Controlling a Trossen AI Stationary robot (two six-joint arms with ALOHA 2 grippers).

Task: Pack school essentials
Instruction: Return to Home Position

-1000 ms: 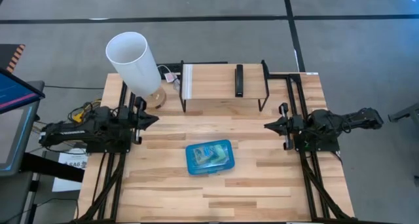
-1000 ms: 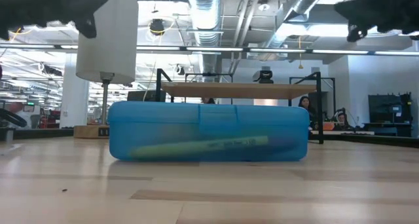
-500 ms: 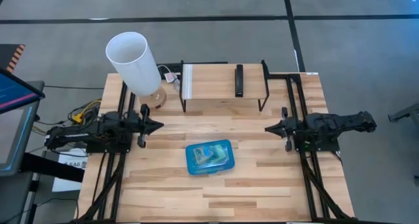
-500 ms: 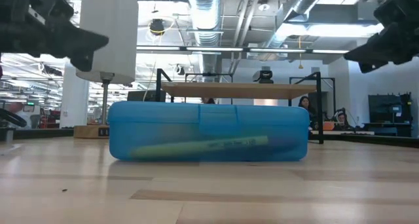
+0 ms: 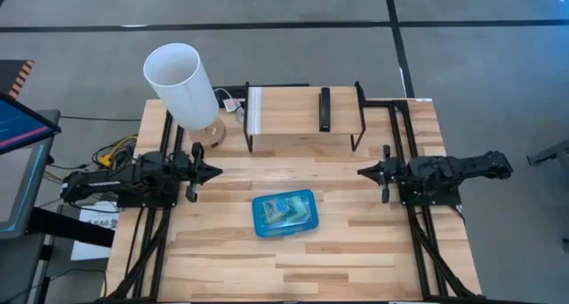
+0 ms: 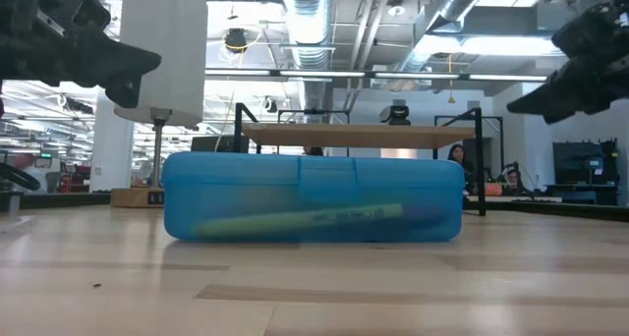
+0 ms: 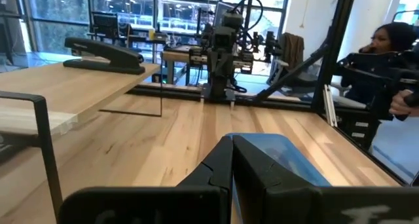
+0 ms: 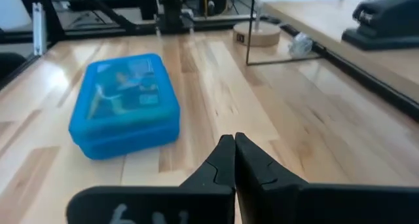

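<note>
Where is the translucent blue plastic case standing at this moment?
In the high view, the translucent blue plastic case lies near the middle of the wooden table, apart from the black-framed shelf, between the left gripper and the right gripper.

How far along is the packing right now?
Done: the blue case lies closed mid-table, a green pencil visible through its wall. In hand: nothing; the left gripper and right gripper are shut, empty, raised at either side of the case. Left: apparently only parking the arms.

Even, bright overhead light (ceiling strips (image 6: 491,43) glare in the low view) leaves soft shadows on the table (image 5: 356,242).
</note>
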